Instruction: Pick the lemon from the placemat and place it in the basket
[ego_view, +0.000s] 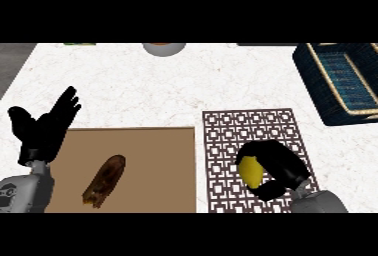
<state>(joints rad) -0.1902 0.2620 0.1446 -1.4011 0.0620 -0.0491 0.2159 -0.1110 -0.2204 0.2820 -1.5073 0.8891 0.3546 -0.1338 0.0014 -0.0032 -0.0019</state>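
Observation:
A yellow lemon (252, 170) lies on the brown-and-white patterned placemat (244, 130) at the lower right. My right hand (279, 165) curls round it from the right, fingers over its top and thumb under it, hiding part of the fruit. The dark blue woven basket (343, 82) with a tan rim stands at the far right, well beyond the mat. At the left edge my left hand (46, 126) rests open, fingers up.
A brown wooden board (162, 170) lies left of the placemat and carries a dark brown elongated object (105, 181). A grey bowl (164, 48) sits at the counter's back edge. White marble counter (148, 90) spreads between mat and basket.

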